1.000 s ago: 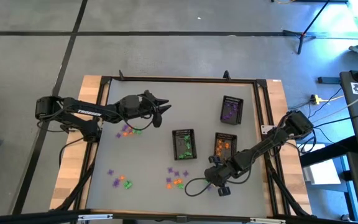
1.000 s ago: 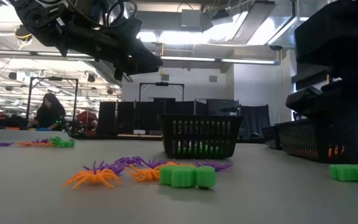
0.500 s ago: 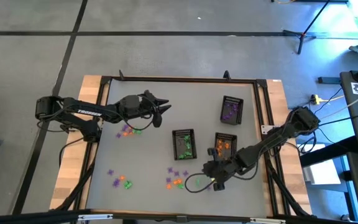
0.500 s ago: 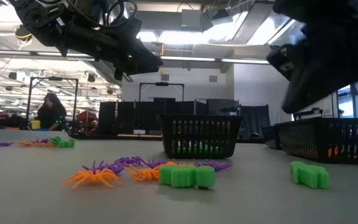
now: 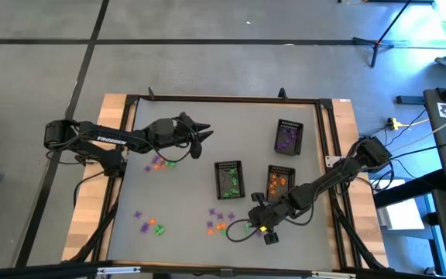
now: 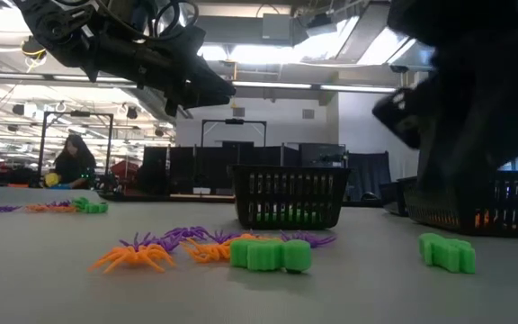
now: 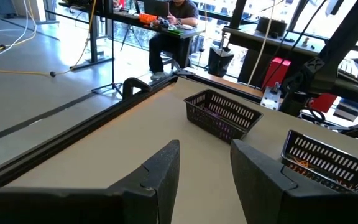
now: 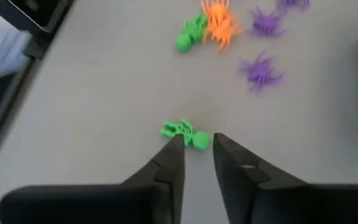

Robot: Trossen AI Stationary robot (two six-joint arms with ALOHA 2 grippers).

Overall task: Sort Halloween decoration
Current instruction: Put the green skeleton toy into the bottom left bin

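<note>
One green skeleton trinket (image 8: 185, 133) lies just ahead of the right claw (image 8: 194, 152).
Right claw hangs open, fingers short of the trinket and above the near worktop (image 5: 184, 170); left claw (image 5: 200, 132), far-left, waits open, well apart.

The whole table (image 5: 130, 186) is seen from straight overhead. A level view is taken from its surface, toward the room. The far baskets (image 7: 221, 114) are faced low from the left wrist. The trinkets (image 8: 186, 133) are looked down on closely from the right wrist; they are shared with the overhead and level views.
</note>
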